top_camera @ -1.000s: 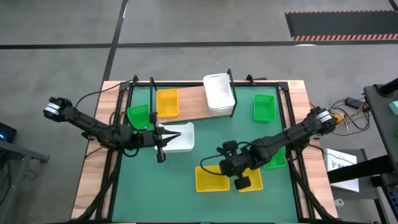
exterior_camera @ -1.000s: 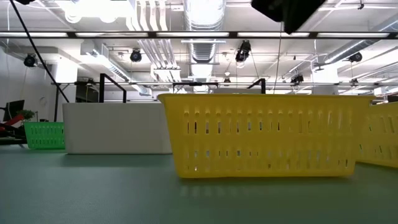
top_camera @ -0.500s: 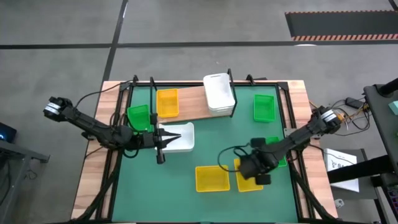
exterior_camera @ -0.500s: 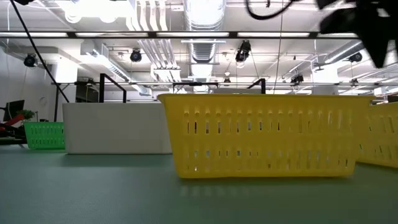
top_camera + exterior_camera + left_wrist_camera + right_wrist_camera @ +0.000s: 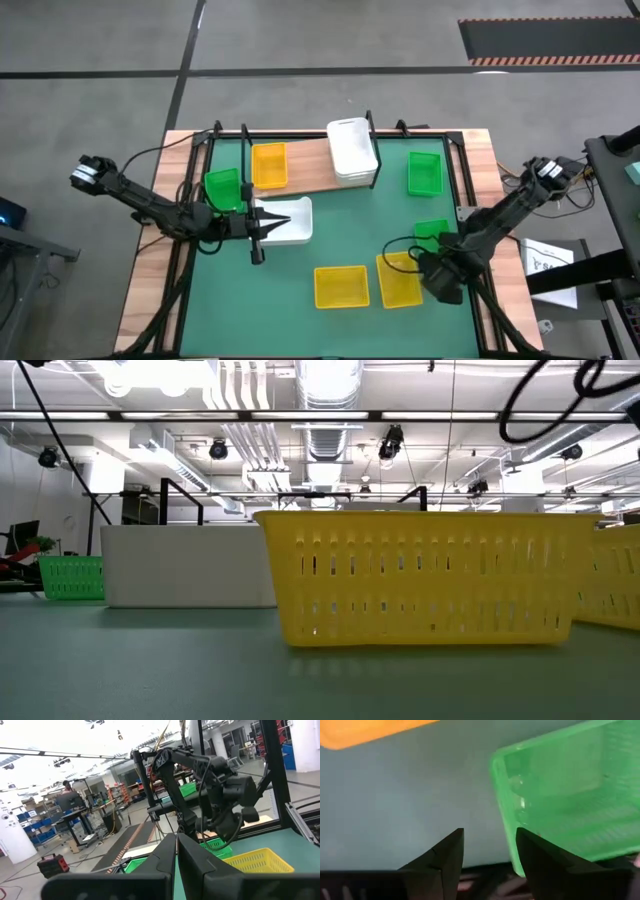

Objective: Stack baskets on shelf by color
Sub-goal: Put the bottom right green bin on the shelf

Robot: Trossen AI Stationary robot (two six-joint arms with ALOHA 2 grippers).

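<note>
Beside slotted green basket (image 5: 560, 790) — parted claw (image 5: 487, 852)

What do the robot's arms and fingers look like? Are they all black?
Mostly, yes. Both arms are dark and jointed, with black cables looping along them. The left gripper has two slim, pointed, dark fingers. The right gripper has dark, wedge-shaped fingers. Each arm's far end has a pale grey part.
</note>
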